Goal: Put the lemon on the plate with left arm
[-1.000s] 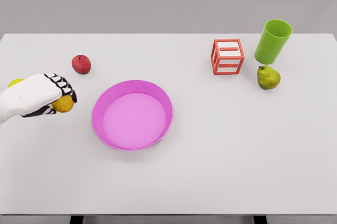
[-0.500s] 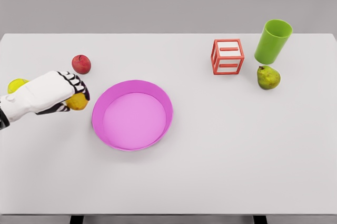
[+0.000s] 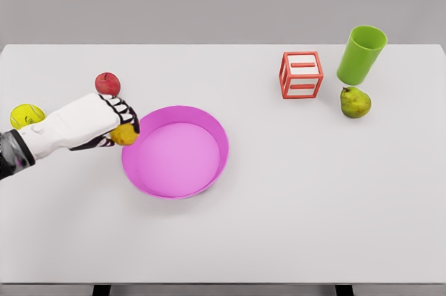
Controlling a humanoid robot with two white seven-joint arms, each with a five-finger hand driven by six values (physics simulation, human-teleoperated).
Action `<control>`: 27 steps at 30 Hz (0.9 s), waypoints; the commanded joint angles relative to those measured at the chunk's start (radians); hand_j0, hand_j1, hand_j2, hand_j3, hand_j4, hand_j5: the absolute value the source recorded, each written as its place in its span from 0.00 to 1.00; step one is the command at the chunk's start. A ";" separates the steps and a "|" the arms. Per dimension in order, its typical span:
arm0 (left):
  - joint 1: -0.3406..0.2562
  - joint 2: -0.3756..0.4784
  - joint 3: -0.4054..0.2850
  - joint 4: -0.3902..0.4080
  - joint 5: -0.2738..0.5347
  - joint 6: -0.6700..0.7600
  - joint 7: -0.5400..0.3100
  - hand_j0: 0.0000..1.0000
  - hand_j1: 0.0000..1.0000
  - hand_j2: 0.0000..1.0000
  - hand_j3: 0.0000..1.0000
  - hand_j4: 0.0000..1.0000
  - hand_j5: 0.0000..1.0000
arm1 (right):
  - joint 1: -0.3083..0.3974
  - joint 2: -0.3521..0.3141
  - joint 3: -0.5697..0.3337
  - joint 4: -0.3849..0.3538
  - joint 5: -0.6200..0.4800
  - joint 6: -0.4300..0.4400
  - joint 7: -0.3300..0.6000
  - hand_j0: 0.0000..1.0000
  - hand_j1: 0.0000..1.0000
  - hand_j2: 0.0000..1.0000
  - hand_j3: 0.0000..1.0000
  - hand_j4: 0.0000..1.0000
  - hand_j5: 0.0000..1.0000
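My left hand (image 3: 120, 123) is curled around a yellow lemon (image 3: 125, 134), held just above the table at the left rim of the pink plate (image 3: 209, 126). Only the lower part of the lemon shows under the fingers (image 3: 129, 111). The white left arm reaches in from the left edge. The plate is a shallow round dish left of the table's middle, with nothing in it. The right arm is out of view.
A red apple (image 3: 107, 83) sits just behind the hand. A yellow-green ball (image 3: 26, 114) lies at the far left. At the back right stand a red wire-frame cube (image 3: 301, 74), a green cup (image 3: 361, 54) and a green pear (image 3: 355, 102).
The left hand has carried the lemon to the right, from the table's left edge up to the plate's left rim. The yellow-green ball is now mostly uncovered.
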 commanded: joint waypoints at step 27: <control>-0.032 -0.079 -0.084 0.000 0.004 0.003 0.001 0.86 0.86 0.86 0.86 0.86 0.86 | 0.000 0.000 0.000 0.001 0.000 0.000 0.000 1.00 1.00 1.00 1.00 1.00 1.00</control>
